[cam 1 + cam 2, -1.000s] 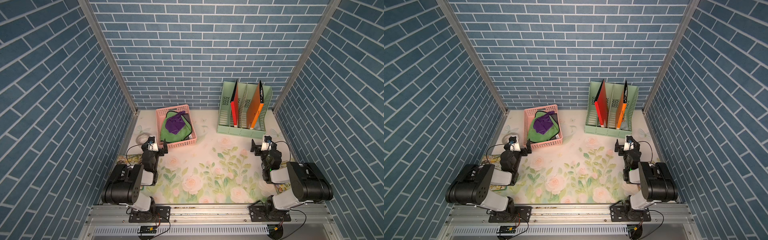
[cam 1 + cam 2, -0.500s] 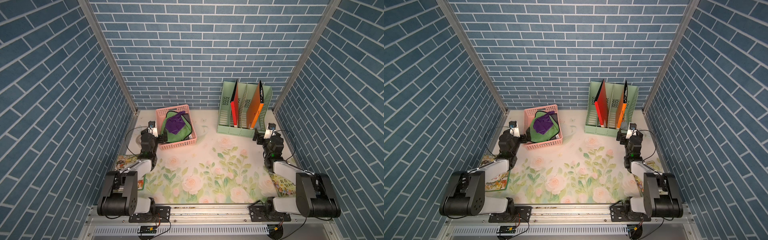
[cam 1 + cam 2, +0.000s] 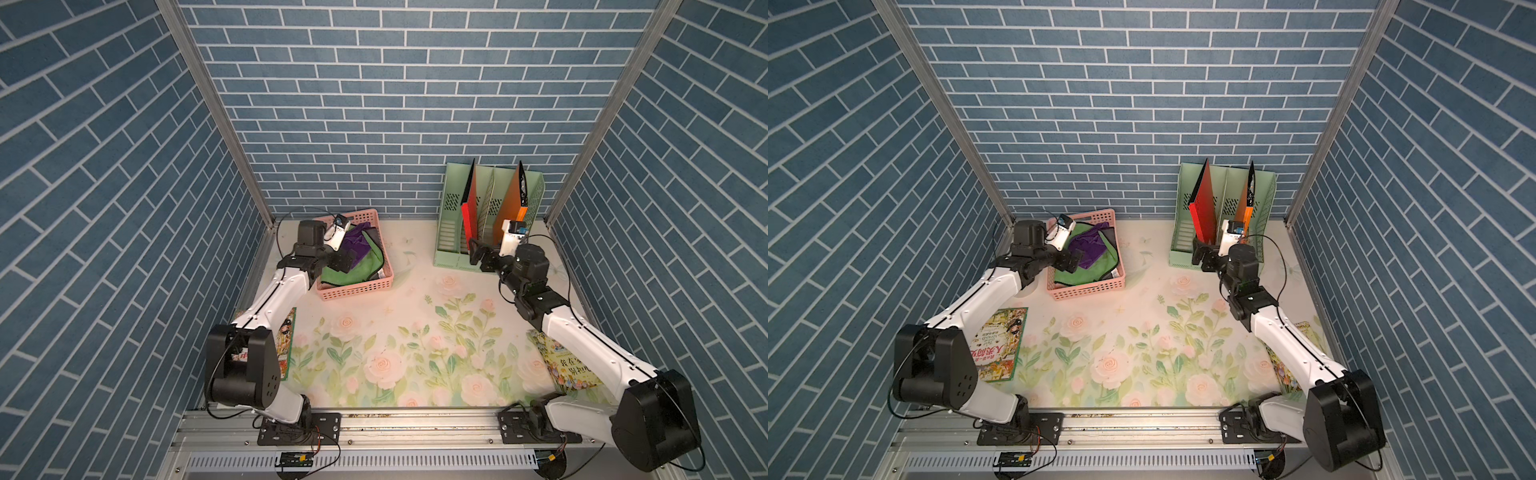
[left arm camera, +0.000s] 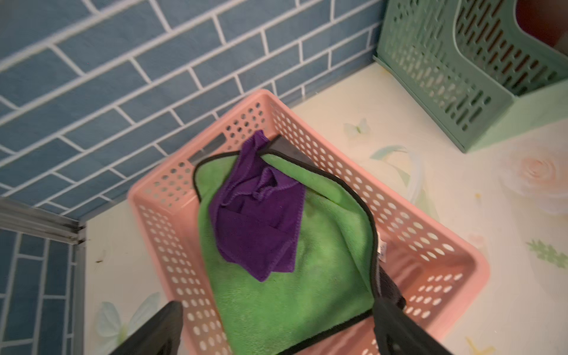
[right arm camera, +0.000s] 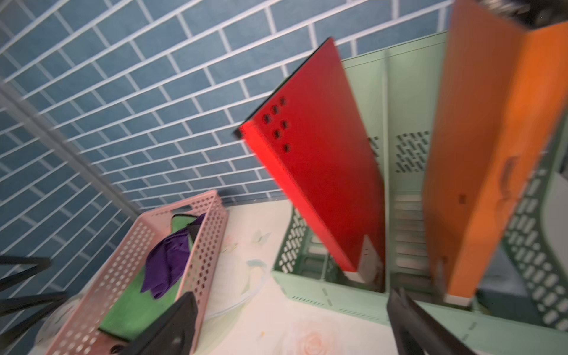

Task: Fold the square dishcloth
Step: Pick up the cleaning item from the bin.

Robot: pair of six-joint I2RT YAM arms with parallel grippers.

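The worktop [image 3: 374,332] is covered with a rose-patterned mat and closed in by blue brick walls on three sides. The left arm [image 3: 278,295] reaches from the near-left corner toward the far-left corner. The right arm [image 3: 582,336] reaches from the near-right corner toward the far-right one.

A pale green file rack [image 3: 453,199] stands in the far-right corner against the far edge. A red folder [image 3: 1204,212] leans in its second slot from the left and an orange folder [image 3: 515,195] in a slot further right. A pink perforated basket [image 3: 353,291] sits in the far-left corner, well apart from the rack. One picture book [image 3: 1000,349] lies flat along the left edge, partly under the left arm. Another book [image 3: 569,365] lies along the right edge, partly under the right arm.

The cloths are all inside the basket. A green cloth [image 4: 307,261] with black edging fills most of it, a crumpled purple cloth [image 4: 261,221] rests on top of it toward the far end, and a dark grey cloth [image 4: 289,147] peeks out underneath. I cannot tell which one is the square dishcloth.

The left gripper [image 4: 276,319] hangs over the near end of the basket, fingers spread wide and holding nothing. They do not touch the green cloth. The right gripper [image 5: 292,307] is just in front of the rack by the red folder, fingers also spread and empty.
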